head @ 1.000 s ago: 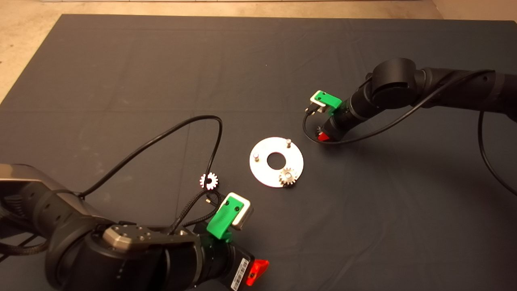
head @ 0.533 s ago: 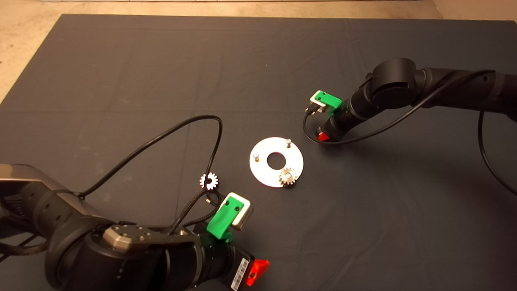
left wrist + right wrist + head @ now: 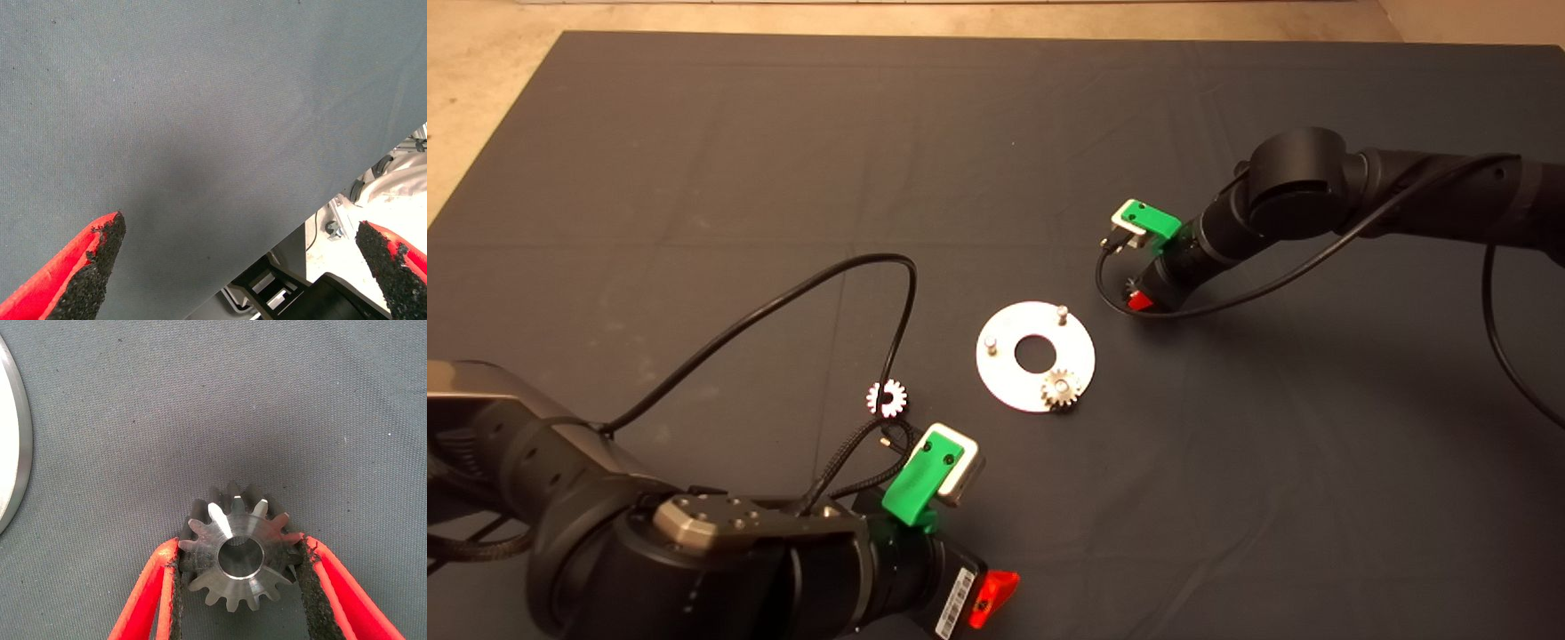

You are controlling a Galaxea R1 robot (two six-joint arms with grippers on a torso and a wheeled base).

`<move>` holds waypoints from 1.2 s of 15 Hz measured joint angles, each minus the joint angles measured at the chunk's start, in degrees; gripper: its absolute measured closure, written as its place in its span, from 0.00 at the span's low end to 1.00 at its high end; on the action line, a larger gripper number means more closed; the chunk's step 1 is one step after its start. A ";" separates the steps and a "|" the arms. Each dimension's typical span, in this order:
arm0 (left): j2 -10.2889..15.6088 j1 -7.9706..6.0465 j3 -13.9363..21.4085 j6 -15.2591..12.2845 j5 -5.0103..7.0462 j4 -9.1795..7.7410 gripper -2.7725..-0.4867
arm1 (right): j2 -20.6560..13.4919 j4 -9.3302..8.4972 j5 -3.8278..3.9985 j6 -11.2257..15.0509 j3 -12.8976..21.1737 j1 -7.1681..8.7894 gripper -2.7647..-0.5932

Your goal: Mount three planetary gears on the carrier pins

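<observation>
The silver carrier disc (image 3: 1005,378) lies mid-mat with two bare pins (image 3: 1062,313) (image 3: 990,342). One planetary gear (image 3: 1061,388) sits on the third pin. A second gear (image 3: 887,398) lies loose on the mat left of the disc. My right gripper (image 3: 1138,298) is just right of the disc, low over the mat. In the right wrist view it (image 3: 239,547) is shut on a third gear (image 3: 240,520), pads against the teeth on both sides. The disc's rim (image 3: 13,453) shows beside it. My left gripper (image 3: 996,591) is open and empty near the mat's front edge (image 3: 240,227).
The left arm's black cable (image 3: 783,302) loops over the mat left of the disc, passing close to the loose gear. The right arm's cable (image 3: 1227,302) curves beside its gripper. Bare floor (image 3: 480,107) shows beyond the mat's far-left corner.
The right arm has shifted a hair to the right with the gear in its grip. Nothing else has moved.
</observation>
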State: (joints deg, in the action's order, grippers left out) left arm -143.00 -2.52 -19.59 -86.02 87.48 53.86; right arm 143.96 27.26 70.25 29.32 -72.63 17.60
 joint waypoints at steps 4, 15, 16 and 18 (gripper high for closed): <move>0.00 -0.01 0.00 0.00 0.00 0.00 0.12 | -0.11 -1.49 -0.88 -0.07 0.40 0.02 0.84; -0.02 -0.01 0.00 0.00 -0.02 0.02 0.12 | -0.44 -5.49 -0.69 0.17 10.12 6.86 0.84; 0.00 -0.01 0.00 0.00 0.00 0.00 0.12 | -0.13 -5.51 -0.63 0.20 10.89 6.87 0.84; -0.02 -0.01 0.00 0.00 0.00 0.00 0.12 | 0.94 -5.85 -0.69 0.22 11.61 6.86 0.84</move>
State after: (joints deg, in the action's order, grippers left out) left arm -143.01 -2.53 -19.59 -86.02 87.48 53.86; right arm 144.90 21.41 69.56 29.54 -61.03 24.47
